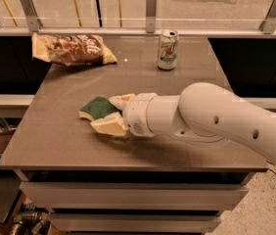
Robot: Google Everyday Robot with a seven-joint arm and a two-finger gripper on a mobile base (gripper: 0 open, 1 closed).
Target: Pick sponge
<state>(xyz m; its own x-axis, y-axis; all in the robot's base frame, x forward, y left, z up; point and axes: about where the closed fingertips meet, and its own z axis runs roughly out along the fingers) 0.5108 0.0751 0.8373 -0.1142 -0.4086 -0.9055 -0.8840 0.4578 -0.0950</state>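
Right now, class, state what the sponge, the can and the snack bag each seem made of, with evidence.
Sponge, at the hand on the table: likely foam, matte pale edge under a dark green top. Can: probably aluminium, shiny rim, printed wall. Snack bag: seemingly plastic film, glossy crinkles.

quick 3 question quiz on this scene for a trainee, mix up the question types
1. True or false: the can lies on its side.
2. The end effector is: A) at the can, B) at the sponge, C) raised high.
3. Fill in: the sponge's top is dark ____.
Key: 1 false, the can stands upright; 2 B, open fingers either side of the sponge; 3 green.
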